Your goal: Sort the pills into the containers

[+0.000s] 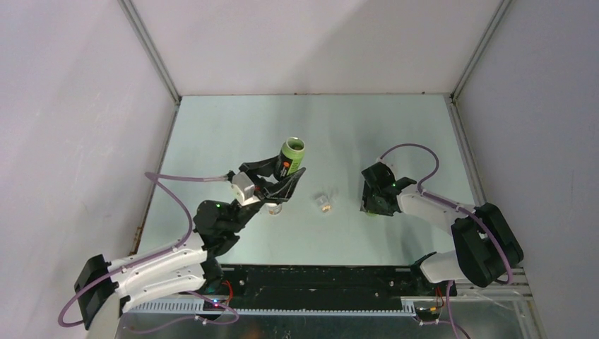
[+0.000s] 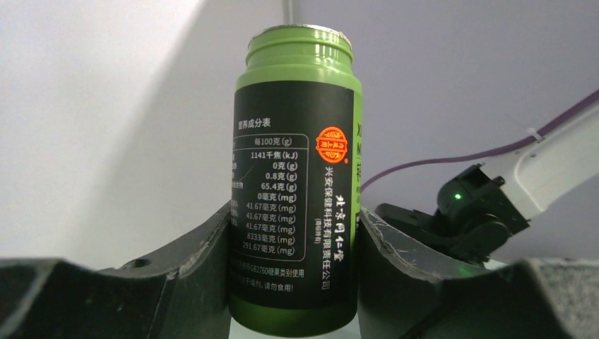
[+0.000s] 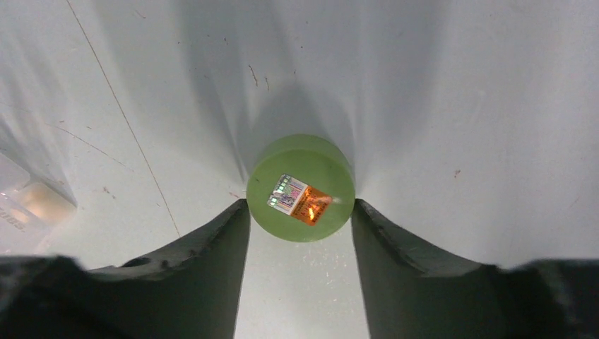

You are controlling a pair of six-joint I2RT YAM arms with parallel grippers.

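gripping bottle [image 2: 293, 141], left pincer [image 2: 293, 236]; right pincer [image 3: 300, 215] open around cap [image 3: 300, 173]; pill box [image 1: 325, 201] lies between.

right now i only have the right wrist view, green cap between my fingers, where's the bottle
Observer: The green bottle is gripped in the left end effector, which is shut on its body.
Operator: is it open
Observer: Yes. Its neck is bare, with no cap on it, and the mouth shows in the top view.
Operator: and the pill box
Observer: The pill box sits on the table between the two arms, to the left of your right end effector, whose fingers are open around the green cap.
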